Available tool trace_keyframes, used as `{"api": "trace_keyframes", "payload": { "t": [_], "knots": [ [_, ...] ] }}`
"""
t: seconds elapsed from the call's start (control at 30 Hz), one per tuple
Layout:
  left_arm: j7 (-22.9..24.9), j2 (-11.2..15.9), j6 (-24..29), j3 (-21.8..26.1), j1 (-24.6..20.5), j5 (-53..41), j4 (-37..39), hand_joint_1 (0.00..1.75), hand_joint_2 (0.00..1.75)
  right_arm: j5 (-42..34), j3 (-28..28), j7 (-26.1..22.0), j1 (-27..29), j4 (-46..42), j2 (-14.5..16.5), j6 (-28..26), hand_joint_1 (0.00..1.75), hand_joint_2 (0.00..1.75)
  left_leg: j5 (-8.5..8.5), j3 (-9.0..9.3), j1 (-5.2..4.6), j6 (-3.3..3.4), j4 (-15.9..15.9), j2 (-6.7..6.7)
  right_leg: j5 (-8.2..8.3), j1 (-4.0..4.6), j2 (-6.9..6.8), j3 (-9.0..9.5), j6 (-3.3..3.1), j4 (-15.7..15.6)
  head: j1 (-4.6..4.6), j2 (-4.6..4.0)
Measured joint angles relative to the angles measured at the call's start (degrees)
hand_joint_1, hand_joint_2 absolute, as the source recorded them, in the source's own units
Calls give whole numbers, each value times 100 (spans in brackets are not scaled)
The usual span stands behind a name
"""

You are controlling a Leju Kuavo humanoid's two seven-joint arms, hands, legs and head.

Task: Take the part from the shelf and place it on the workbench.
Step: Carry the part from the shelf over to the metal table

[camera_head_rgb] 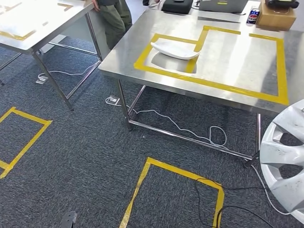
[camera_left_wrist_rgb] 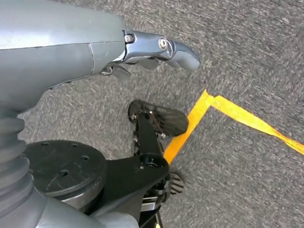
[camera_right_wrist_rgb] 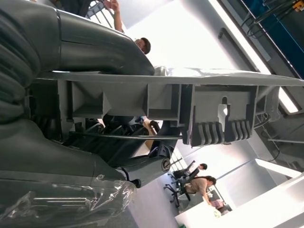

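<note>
The right hand (camera_right_wrist_rgb: pixel 118 142) has its fingers wrapped around a silver hubcap (camera_head_rgb: pixel 285 161), carried low beside the steel worktop (camera_head_rgb: pixel 229 61). A white curved panel (camera_head_rgb: pixel 175 49) lies on that worktop inside yellow tape. The left hand (camera_left_wrist_rgb: pixel 107 47) hangs over the carpet, fingers loosely extended around nothing.

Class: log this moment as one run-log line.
right hand: holds silver plastic wheel cover | left hand: empty | steel workbench: ahead
</note>
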Motion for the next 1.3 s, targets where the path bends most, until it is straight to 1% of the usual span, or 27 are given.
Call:
{"api": "trace_keyframes", "payload": {
  "t": [0.03,0.07,0.13,0.2,0.27,0.3,0.37,0.43,0.47,0.5,0.57,0.6,0.63,0.67,0.7,0.73,0.8,0.87,0.93,0.97,1.0,1.07,1.1,1.13,1.2,1.23,1.3],
  "knots": [
    [6,14,1,-3,3,-3,1,0,175,5,1,0,-3,5,1,5,175,175,-67,37,17,-67,34,3,45,-30,4,133,2,-277,11,0],
    [15,27,3,-10,0,-6,2,0,175,10,0,1,0,8,2,11,175,175,-139,66,25,-125,63,7,36,-40,23,218,-42,-424,8,0],
    [28,30,11,-29,-26,-9,4,0,175,25,-5,15,6,3,3,22,175,175,-211,121,56,-199,92,7,-114,-1,78,279,-264,-414,-26,0],
    [46,2,16,-48,-70,-11,3,0,175,32,-16,29,21,-16,3,27,175,175,-52,5,95,-235,384,-4,-188,34,111,388,-401,-410,-79,0],
    [68,-27,17,-73,-99,-15,3,0,175,27,-22,34,8,-31,3,35,175,175,121,-501,87,-232,1128,-13,-294,70,128,558,-506,-462,-117,0],
    [77,-29,19,-84,-93,-17,4,0,175,25,-22,37,-3,-34,3,43,175,175,64,-819,69,-212,1507,-14,-354,82,134,663,-539,-500,-119,0],
    [95,-19,22,-102,-52,-26,4,0,175,21,-21,42,-8,-34,4,51,175,175,-349,-1346,10,-167,1896,-15,-501,95,180,923,-568,-593,-130,0],
    [108,-1,25,-113,-7,-41,6,0,175,21,-22,44,-4,-32,6,54,175,175,-692,-1627,-67,-103,1765,-17,-676,90,243,1257,-565,-707,-130,0],
    [112,10,27,-118,11,-51,11,0,175,21,-22,44,-4,-31,8,54,175,175,-590,-1683,-113,-60,1525,-19,-771,84,269,1442,-559,-779,-131,0],
    [114,23,29,-121,29,-59,21,0,175,21,-22,44,-5,-28,11,54,175,175,-182,-1693,-160,-6,1183,-29,-862,75,288,1613,-551,-860,-141,0],
    [119,49,32,-127,59,-72,48,0,175,21,-20,46,-11,-19,15,57,175,175,843,-1663,-247,102,442,-77,-1041,87,347,1930,-509,-1041,-184,0],
    [127,50,32,-130,63,-75,58,0,175,27,-16,51,-10,-20,15,58,175,175,1148,-1621,-266,127,189,-105,-1085,106,375,2116,-483,-1136,-208,1],
    [137,44,27,-132,51,-79,63,0,175,35,-15,55,-8,-24,15,60,175,175,1178,-1562,-269,125,53,-123,-1057,132,396,2255,-456,-1185,-216,1],
    [147,34,22,-134,27,-83,63,0,175,44,-14,59,-6,-30,13,59,175,175,1095,-1457,-257,118,7,-136,-991,148,385,2334,-429,-1164,-213,2],
    [154,23,17,-136,3,-86,63,0,175,55,-13,63,-11,-36,10,59,175,175,1044,-1336,-243,117,-14,-138,-852,161,337,2330,-407,-982,-203,3],
    [161,18,14,-137,-18,-88,63,0,175,61,-10,67,-24,-33,8,60,175,175,994,-1207,-240,131,-18,-139,-732,166,266,2173,-396,-656,-189,3],
    [181,6,15,-140,-29,-88,64,0,175,68,-1,75,-46,-26,4,61,175,175,874,-919,-261,189,-19,-139,-795,196,122,1653,-400,161,-181,3],
    [216,-4,33,-142,-25,-82,65,0,175,72,0,82,-44,-18,2,61,175,175,631,-594,-289,241,-15,-130,-1304,260,80,1079,-420,610,-183,3],
    [283,-8,113,-151,-28,-85,66,0,175,104,-13,73,-38,-7,2,54,175,175,398,-247,-300,277,-16,-138,-1780,318,79,678,-442,503,-177,3],
    [321,-9,164,-162,-31,-91,67,0,175,147,-20,52,-36,-3,2,46,175,175,288,-87,-303,287,-15,-147,-1761,335,78,531,-458,291,-175,3],
    [342,-10,198,-177,-28,-97,67,0,175,204,-30,23,-32,-2,2,37,175,175,174,46,-306,293,-18,-156,-1451,351,69,419,-483,36,-176,3],
    [322,-8,205,-206,-19,-97,68,0,175,366,-51,-55,-23,-3,1,-2,175,175,-44,265,-316,278,-13,-182,-476,379,25,345,-546,-446,-179,3],
    [301,-8,192,-215,-22,-91,68,0,175,517,-62,-133,-16,-19,-1,-57,175,175,-120,356,-319,257,-5,-191,-99,391,13,373,-579,-572,-189,4],
    [297,-8,186,-224,-36,-86,68,0,175,734,-71,-254,-10,-46,-2,-140,175,175,-154,420,-322,228,40,-198,67,399,21,420,-613,-637,-195,4],
    [341,-9,203,-237,-74,-91,67,0,175,1252,-80,-571,3,-144,-5,-347,175,175,-150,421,-325,170,224,-192,109,382,60,544,-680,-659,-208,4],
    [368,-8,220,-244,-93,-98,67,0,175,1464,-85,-704,8,-198,-5,-435,175,175,-193,339,-323,138,401,-189,116,366,72,583,-709,-671,-212,4],
    [397,-7,240,-259,-120,-99,67,0,175,1910,-91,-901,23,-304,-5,-620,175,175,-500,41,-293,67,915,-186,113,337,86,593,-735,-696,-226,4]
  ]
}}
